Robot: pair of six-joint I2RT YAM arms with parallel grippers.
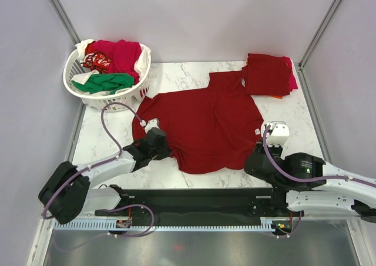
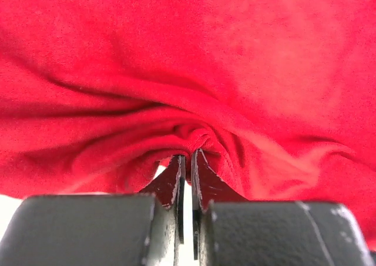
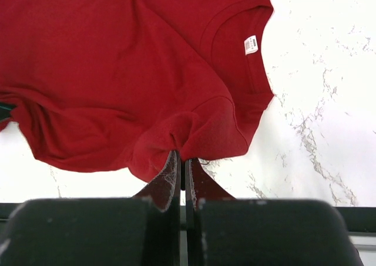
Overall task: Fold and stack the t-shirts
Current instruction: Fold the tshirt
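Note:
A dark red t-shirt (image 1: 202,125) lies spread on the marble table, with a small white neck label (image 3: 251,44) near its right edge. My left gripper (image 1: 157,144) is shut on the shirt's cloth (image 2: 194,138) at its near left edge. My right gripper (image 1: 254,155) is shut on a bunched fold of the same shirt (image 3: 185,140) at its near right corner, below the neck. A stack of folded dark red and crimson-pink t-shirts (image 1: 269,74) sits at the back right. More t-shirts, crimson-pink, green and white, fill the basket.
A white lattice laundry basket (image 1: 107,98) stands at the back left corner. An orange edge shows under the folded stack (image 1: 277,96). Grey walls enclose the table on three sides. The arms' black base rail (image 1: 194,204) runs along the near edge.

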